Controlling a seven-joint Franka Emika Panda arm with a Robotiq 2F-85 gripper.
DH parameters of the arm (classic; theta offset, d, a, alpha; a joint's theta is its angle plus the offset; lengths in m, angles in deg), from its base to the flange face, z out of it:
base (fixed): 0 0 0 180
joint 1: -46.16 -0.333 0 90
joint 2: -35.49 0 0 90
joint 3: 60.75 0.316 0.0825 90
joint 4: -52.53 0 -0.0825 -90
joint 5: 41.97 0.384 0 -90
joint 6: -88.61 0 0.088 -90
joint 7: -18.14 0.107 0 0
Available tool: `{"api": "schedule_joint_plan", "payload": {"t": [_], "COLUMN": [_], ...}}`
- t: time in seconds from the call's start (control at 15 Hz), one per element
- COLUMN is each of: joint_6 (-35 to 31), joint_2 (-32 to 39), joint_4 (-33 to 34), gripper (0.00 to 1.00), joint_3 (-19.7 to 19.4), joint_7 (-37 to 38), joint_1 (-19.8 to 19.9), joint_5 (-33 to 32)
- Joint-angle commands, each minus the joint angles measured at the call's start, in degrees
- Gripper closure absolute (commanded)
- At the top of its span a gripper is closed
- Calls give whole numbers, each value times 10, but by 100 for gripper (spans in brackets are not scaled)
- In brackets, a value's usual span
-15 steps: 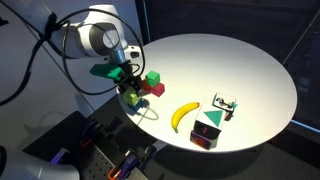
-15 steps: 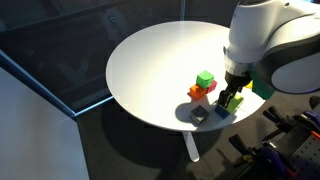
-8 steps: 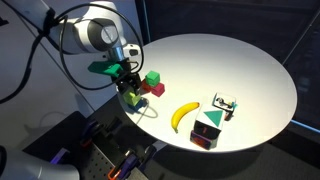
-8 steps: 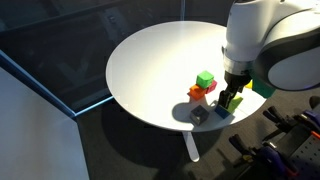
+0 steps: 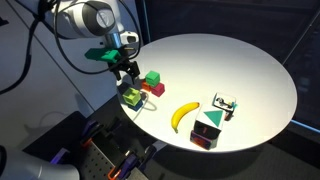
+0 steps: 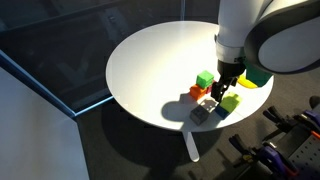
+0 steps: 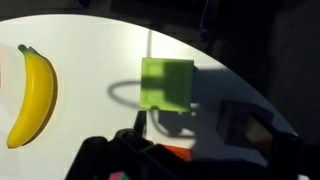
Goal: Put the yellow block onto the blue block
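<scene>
Your gripper (image 5: 126, 72), jaws spread and empty, hangs just above the yellow block (image 5: 130, 96), which sits on the blue block (image 6: 222, 112).

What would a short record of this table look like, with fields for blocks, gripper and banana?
yellow block: resting on the blue block
gripper: open, above the stack, holding nothing
green cube: on the orange block, next to the red block
banana: lying flat, apart from the blocks
table: round, white
</scene>
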Motion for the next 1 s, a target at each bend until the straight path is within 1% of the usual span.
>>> {"api": "schedule_joint_plan", "payload": {"t": [0.0,0.27,0.73,0.8,0.93], "joint_6": [33,67,181,190,189], "joint_2": [-37,-83,-178,-190,-216], "joint_4": [5,-9,-25,-28,-41], "gripper": [0,0,0,0,0], "joint_3": [7,10,11,10,6], "joint_7": [-25,-16,-24,-26,-35], "joint_1": [0,0,3,4,3], "joint_5": [28,25,30,34,47]}}
